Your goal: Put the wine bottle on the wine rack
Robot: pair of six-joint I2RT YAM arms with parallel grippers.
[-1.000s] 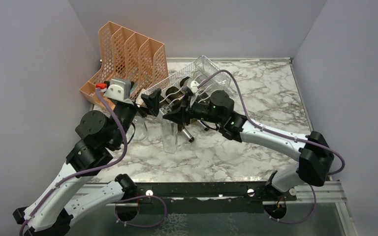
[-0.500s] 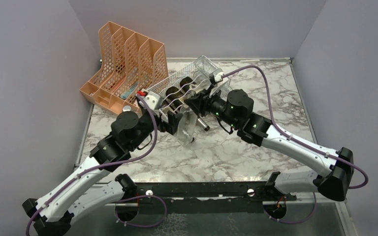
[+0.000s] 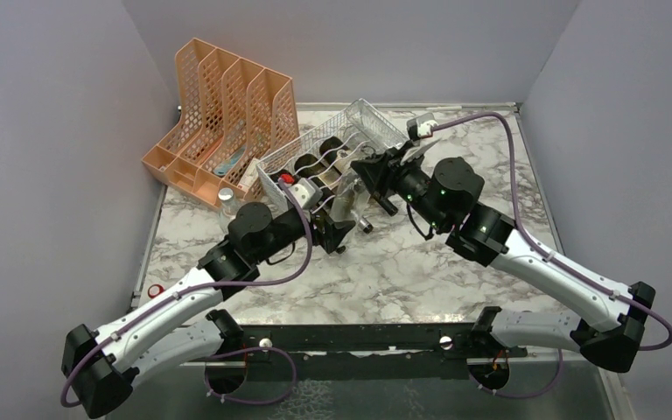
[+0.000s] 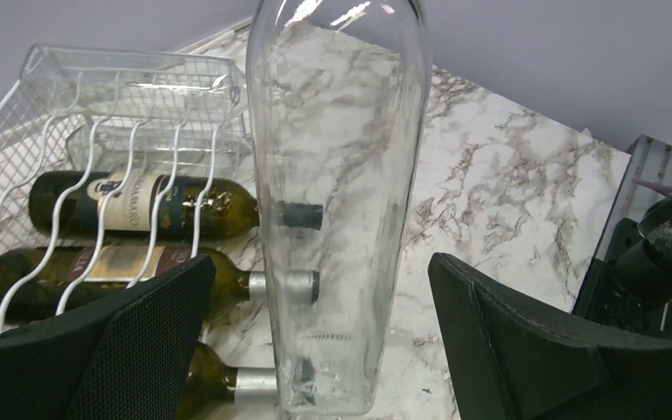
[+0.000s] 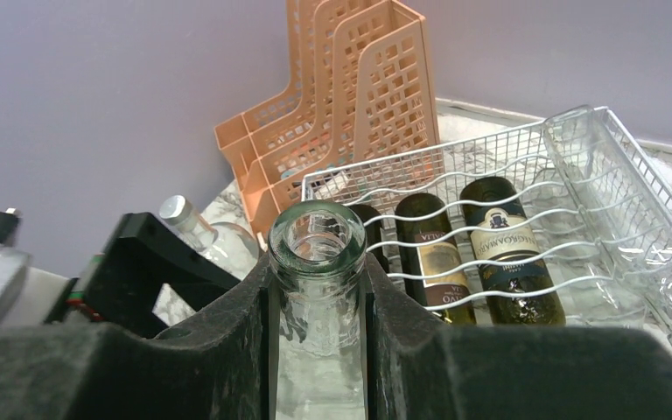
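A white bench with grey marble veining (image 3: 455, 254) sits boxed in by plain pale lilac walls (image 3: 44, 131). At the back left stands an orange perforated file organizer (image 3: 227, 105), with a small clear silver-capped bottle (image 3: 225, 199) just in front of it. The left arm (image 3: 184, 293) reaches diagonally from the near left corner towards the middle. The left pincer (image 4: 322, 262) is spread wide, its fingers either side of a clear glass wine bottle (image 4: 337, 157) with a gap on each side. Behind lies the white wire wine rack (image 3: 363, 118), holding three dark green wine bottles (image 3: 319, 159) side by side and a clear plastic tray at one end. The clear glass wine bottle hangs tilted over the bench just in front of the rack, not in a cradle. The right arm (image 3: 534, 262) stretches in from the near right, and the right pincer (image 5: 319, 262) pinches the bottle's neck just below its open mouth.
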